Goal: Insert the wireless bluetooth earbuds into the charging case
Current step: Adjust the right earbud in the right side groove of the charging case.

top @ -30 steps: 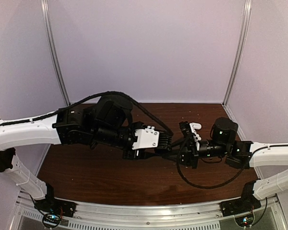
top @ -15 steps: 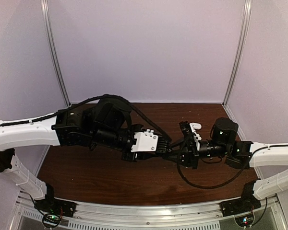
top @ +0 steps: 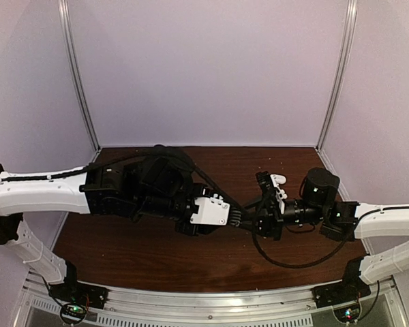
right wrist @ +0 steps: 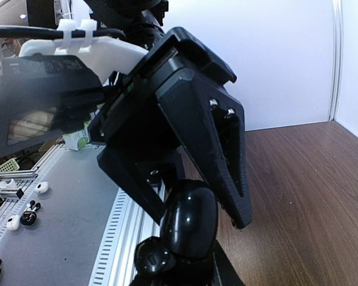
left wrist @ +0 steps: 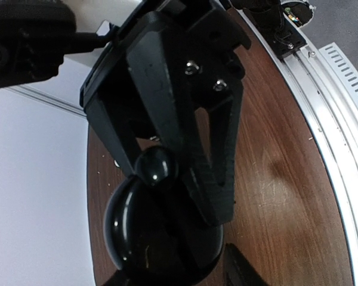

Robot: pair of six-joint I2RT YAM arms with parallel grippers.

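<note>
The charging case (right wrist: 188, 235) shows as a glossy black rounded shell, held above the table with my right gripper (right wrist: 197, 217) shut on it. A small glossy black earbud (left wrist: 155, 164) sits between the fingers of my left gripper (left wrist: 176, 193), pressed against the case (left wrist: 161, 238). In the right wrist view the same earbud (right wrist: 152, 259) lies at the case's lower left edge. From above, the left gripper (top: 221, 214) and right gripper (top: 259, 216) meet tip to tip over the table's middle right, hiding both objects. I cannot tell whether the case's lid is open.
The brown wooden table (top: 123, 238) has a metal rail (top: 211, 300) along its near edge. White walls with corner posts enclose the back and sides. Beyond the rail, a grey bench (right wrist: 65, 238) carries small white and black earbud-like bits (right wrist: 43, 187).
My left arm has swung lower, and its jaws have narrowed a little. The right arm has not moved.
</note>
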